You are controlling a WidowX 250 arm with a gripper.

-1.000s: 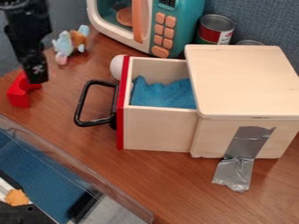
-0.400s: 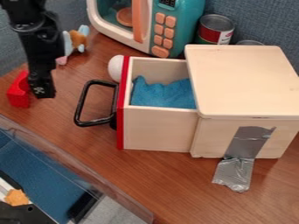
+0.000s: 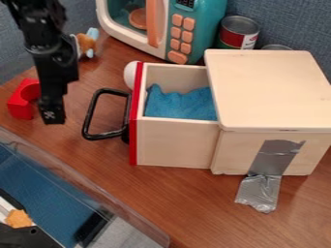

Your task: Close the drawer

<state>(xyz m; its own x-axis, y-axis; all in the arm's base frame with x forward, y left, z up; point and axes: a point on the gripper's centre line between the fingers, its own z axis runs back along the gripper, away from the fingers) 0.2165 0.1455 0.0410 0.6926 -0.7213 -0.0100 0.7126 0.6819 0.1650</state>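
Open drawer [image 3: 173, 143] right of gripper [image 3: 53, 116] (apart, handle between).

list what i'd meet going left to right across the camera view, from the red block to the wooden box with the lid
Red block → gripper → black drawer handle → red drawer front → blue cloth in the open drawer → lidded wooden box.

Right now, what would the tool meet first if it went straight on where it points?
Pointing down, the tool would probably meet the brown table first, between the red block and the black handle; its height is unclear.
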